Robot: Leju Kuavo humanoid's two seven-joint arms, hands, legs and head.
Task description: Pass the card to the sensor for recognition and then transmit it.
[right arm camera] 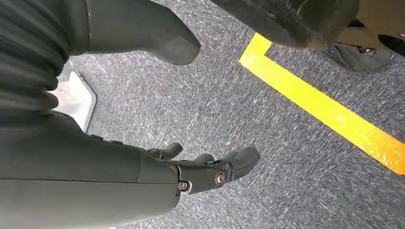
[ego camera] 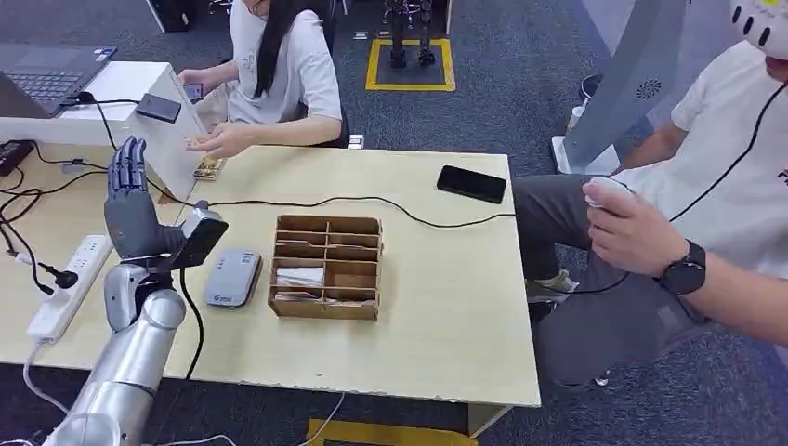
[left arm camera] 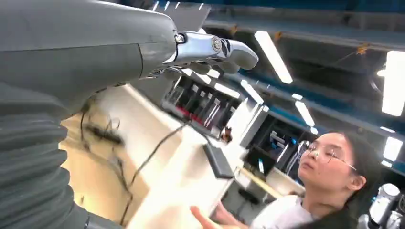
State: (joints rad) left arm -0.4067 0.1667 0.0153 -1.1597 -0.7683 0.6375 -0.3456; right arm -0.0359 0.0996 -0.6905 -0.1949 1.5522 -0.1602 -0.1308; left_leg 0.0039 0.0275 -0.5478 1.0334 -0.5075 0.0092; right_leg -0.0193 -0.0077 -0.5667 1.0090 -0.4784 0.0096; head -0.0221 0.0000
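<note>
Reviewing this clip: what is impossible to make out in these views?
- Any card in the left hand: head view shows its back, fingers raised; left wrist view sees only the fingers.
- Contents of the wooden organizer: too small in head view.
- Right hand: right wrist view shows it over carpet, fingers partly hidden by its own cover.

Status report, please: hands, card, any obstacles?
Left hand raised, open, empty. Right hand hanging, open. Cards in wooden box. Black cable crosses table behind box.

wooden table (ego camera: 446,307), organizer box (ego camera: 327,267), phone (ego camera: 472,184)
</note>
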